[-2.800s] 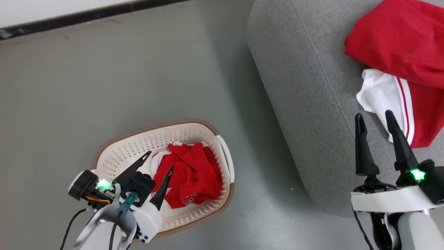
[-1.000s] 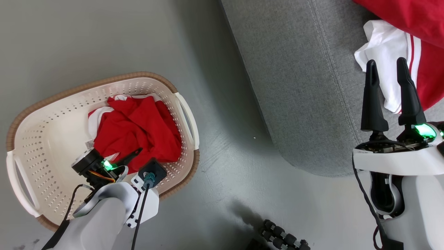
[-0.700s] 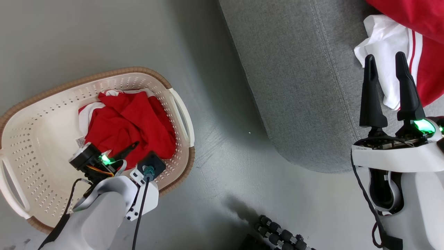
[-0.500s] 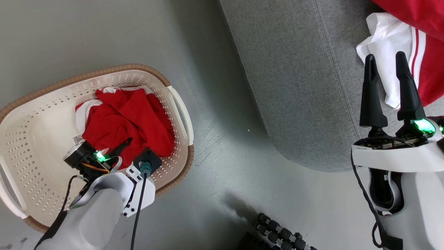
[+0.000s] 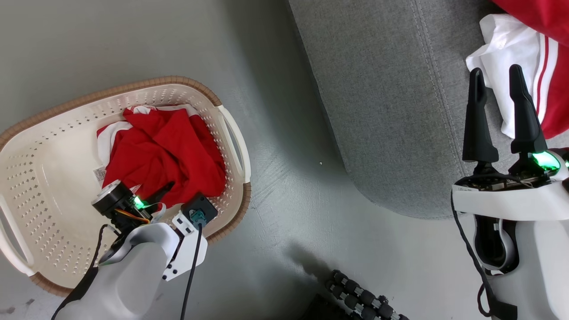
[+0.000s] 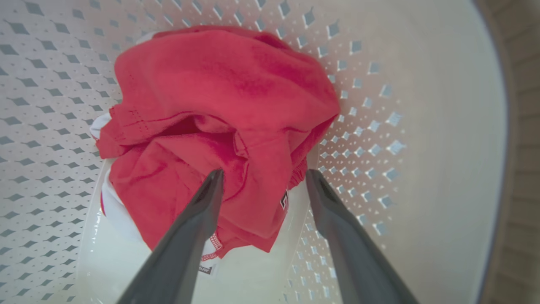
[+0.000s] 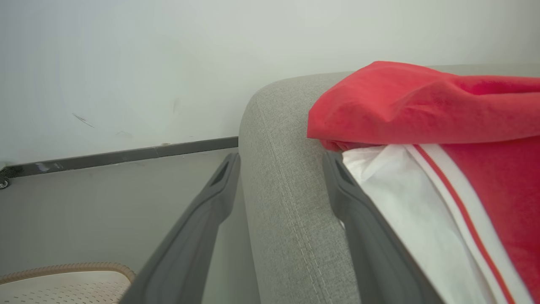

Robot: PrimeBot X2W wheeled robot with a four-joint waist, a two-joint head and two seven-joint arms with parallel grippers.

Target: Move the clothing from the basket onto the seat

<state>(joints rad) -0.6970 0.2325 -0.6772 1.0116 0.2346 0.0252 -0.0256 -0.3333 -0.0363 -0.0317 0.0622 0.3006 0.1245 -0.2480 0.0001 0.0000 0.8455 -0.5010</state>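
Observation:
A crumpled red garment (image 5: 162, 153) with white edges lies in the cream basket (image 5: 53, 178) on the floor. My left gripper (image 6: 263, 177) hangs open inside the basket, its fingers (image 6: 198, 215) just above the near fold of the red garment (image 6: 219, 122); in the head view only one finger (image 5: 160, 192) shows over the cloth. Another red and white garment (image 5: 524, 58) rests on the grey seat (image 5: 391, 98). My right gripper (image 5: 494, 78) stands open over the seat's edge, beside the white panel (image 7: 405, 202).
The basket's brown rim (image 5: 231, 213) and its side handle (image 5: 238, 142) are close to my left wrist. Grey floor (image 5: 289, 186) separates basket and seat. A black ribbed part (image 5: 360, 295) lies at the bottom. A wall and dark skirting (image 7: 126, 154) stand behind the seat.
The camera tilted and swung, so the basket now sits further left and larger. My left gripper has gone down into the basket onto the red garment. The right gripper has moved a little and sunk slightly.

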